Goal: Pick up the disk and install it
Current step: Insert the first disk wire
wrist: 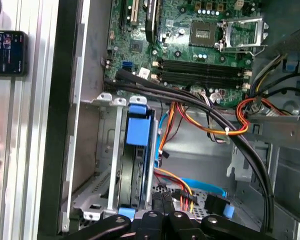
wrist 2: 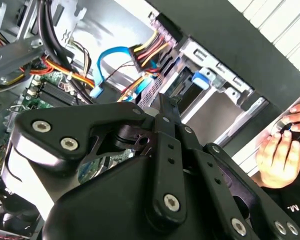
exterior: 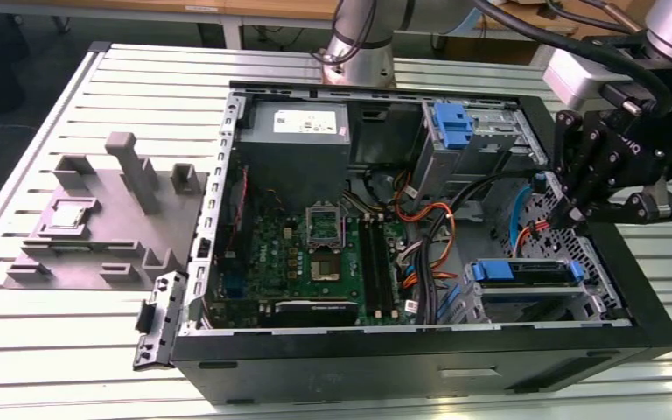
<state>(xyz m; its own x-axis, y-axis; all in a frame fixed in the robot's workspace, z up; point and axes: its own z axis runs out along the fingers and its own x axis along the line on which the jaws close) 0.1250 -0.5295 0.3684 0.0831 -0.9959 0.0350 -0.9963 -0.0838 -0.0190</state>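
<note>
**Computer case** (exterior: 430,354): black metal box, open on its side on a ribbed aluminium table (exterior: 67,350).

**Contents:**
- green circuit board (exterior: 312,254)
- grey power-supply box (exterior: 298,127)
- orange, yellow and black cables (wrist: 215,127), bundled
- bare-metal drive cage (wrist: 107,150)

**Disk** (wrist: 132,172): flat slab with blue plastic frame ends, standing on edge inside the drive cage.

**Gripper** (exterior: 572,217): black jointed linkage, poised over the case just beside the cage. Fingers drawn together, gripping nothing.
</note>
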